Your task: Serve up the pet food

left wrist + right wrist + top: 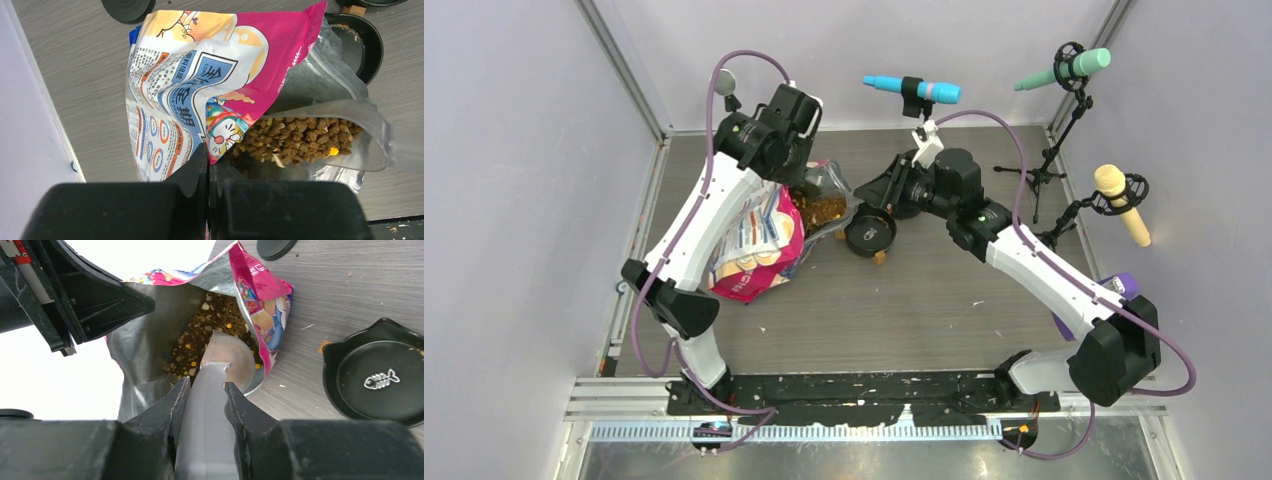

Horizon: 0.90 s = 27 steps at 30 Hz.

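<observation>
The left gripper [207, 152] pinches the floppy, glossy bag [175, 85] by its mouth edge; the right gripper [206, 386] clamps the scoop [227, 357] handle. The pet food [300, 137], loose light kibble heaped in the scoop at centre right, probably spills easily and is best carried level by that handle

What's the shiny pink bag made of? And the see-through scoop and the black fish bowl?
The crinkled pink-and-blue printed bag looks like glossy plastic film, silvery and foil-like inside. The translucent grey scoop seems hard plastic: cloudy-clear, stiff walls around brown kibble. The round black bowl with the fish mark looks smooth, plastic or ceramic; I cannot tell which.
</observation>
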Available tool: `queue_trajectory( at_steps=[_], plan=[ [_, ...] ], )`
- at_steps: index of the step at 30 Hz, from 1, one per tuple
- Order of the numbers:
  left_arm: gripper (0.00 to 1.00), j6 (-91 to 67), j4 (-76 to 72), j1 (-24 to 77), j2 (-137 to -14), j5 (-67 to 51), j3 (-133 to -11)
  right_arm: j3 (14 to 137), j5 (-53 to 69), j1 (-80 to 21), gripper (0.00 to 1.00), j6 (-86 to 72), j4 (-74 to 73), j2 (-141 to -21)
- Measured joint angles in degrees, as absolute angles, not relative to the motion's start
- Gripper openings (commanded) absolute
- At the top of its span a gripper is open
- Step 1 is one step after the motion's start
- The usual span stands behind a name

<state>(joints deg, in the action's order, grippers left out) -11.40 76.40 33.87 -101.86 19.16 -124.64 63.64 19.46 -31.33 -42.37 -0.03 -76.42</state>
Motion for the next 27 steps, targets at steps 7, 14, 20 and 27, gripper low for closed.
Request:
queue_trajectory(
  at_steps=[7,14,20,27],
  plan=[
    [0.00,-11.3,75.7,32.7,-100.9,17.4,-123.7,65.6,19.2,-31.7,0.05,-41.8,-1.9,-76.6],
    [0.00,-11.0,74.4,31.0,-99.6,15.2,-122.2,61.1,26.2,-30.0,0.05,-55.9,12.0,-79.4],
    [0.00,-10.2,73.6,27.9,-97.4,13.8,-120.5,56.9,29.2,-29.2,0.05,-67.9,24.0,-83.0],
    [0.00,-10.0,72.4,23.8,-94.2,12.3,-117.5,54.4,30.2,-28.7,0.05,-80.5,40.6,-86.6]
  ],
)
